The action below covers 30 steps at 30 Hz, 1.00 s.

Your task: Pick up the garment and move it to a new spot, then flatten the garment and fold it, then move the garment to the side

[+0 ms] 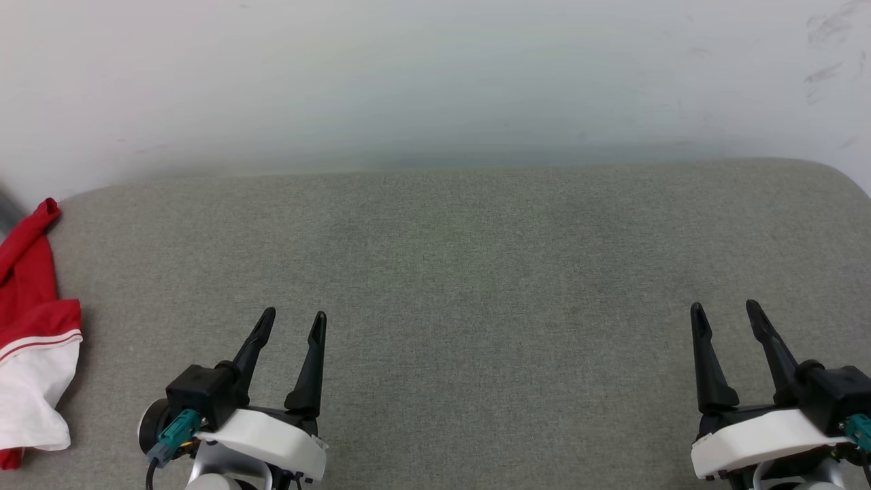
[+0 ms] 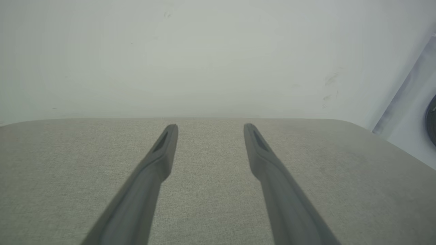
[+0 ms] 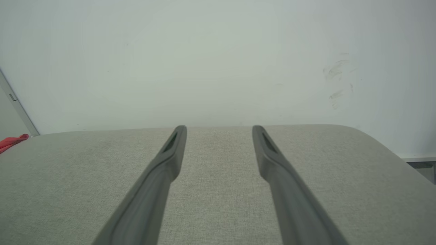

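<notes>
Grippers: the left gripper and the right gripper are both at the near side of the table. Their fingers point at the far edge.
Left gripper state: its two dark fingers are spread wide and there is nothing between them.
Right gripper state: the same, spread wide and holding nothing.
Space between them: a big gap of bare grey cloth. The left one is left of the middle and the right one is close to the right edge.
Garment: it is red with a white sleeve and a red and white stripe. It lies in a bunch along the left edge of the table, starting near the far left corner. It is apart from the left gripper and well apart from the right one. The side of the head view cuts it off, so I cannot tell if some of it hangs over the edge.
Step, my guess: nothing is picked up yet, so reaching for the garment comes first.
What could go wrong: it sits right at the edge, so a push or a poor pinch could knock it off. Grabbing only the sleeve could let the rest drag. A low pinch could catch the table's cloth too.
Table top: flat, grey and woven, with round far corners.
Room: a pale wall stands right behind the far edge, with a few dark scuff marks on its right side.
</notes>
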Available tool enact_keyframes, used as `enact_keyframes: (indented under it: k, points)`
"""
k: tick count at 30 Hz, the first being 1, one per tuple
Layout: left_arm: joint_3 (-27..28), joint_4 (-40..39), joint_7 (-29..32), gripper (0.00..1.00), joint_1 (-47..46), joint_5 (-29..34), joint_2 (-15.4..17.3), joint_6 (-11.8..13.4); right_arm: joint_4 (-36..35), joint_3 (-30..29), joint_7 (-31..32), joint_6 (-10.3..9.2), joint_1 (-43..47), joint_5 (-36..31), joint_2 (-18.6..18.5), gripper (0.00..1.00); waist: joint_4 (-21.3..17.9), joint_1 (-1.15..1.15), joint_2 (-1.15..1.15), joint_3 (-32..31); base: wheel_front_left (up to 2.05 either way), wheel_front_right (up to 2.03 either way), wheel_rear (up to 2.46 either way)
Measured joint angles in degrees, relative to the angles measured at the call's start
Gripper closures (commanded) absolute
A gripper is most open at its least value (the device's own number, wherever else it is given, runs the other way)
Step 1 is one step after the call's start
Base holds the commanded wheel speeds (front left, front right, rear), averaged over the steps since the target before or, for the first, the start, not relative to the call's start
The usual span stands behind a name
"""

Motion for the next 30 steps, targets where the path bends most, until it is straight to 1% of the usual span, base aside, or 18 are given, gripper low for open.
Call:
enact_keyframes:
  k: [12, 17, 22, 30]
  points:
    - [-0.5, 0.2, -1.4, 0.00, 0.0, 2.9, 0.7, -0.1, -1.0, -0.6, -1.2, 0.00, 0.8, -3.4, 0.0, 0.00, 0.8, 0.00, 0.00, 0.0, 0.00, 0.00, 0.00]
    - [-0.6, 0.3, -1.8, 0.00, -0.3, 4.2, 0.7, -0.1, -1.4, -0.9, -1.4, 0.00, 1.1, -4.1, 0.0, 0.00, 1.7, 0.00, 0.00, 0.1, 0.00, 0.00, 0.00]
    - [0.5, 0.5, -2.1, 0.00, -0.9, 4.8, 0.3, -0.1, -2.2, -0.5, -0.4, 0.01, 1.5, -4.3, 0.0, 0.00, 4.0, 0.00, 0.00, 0.3, 0.00, 0.00, 0.00]
    - [3.3, 0.7, -2.1, 0.00, -1.0, 4.8, -0.3, -0.1, -3.9, 0.5, 0.9, 0.00, 1.6, -4.3, 0.0, 0.00, 9.3, 0.00, 0.00, 0.3, 0.00, 0.00, 0.00]
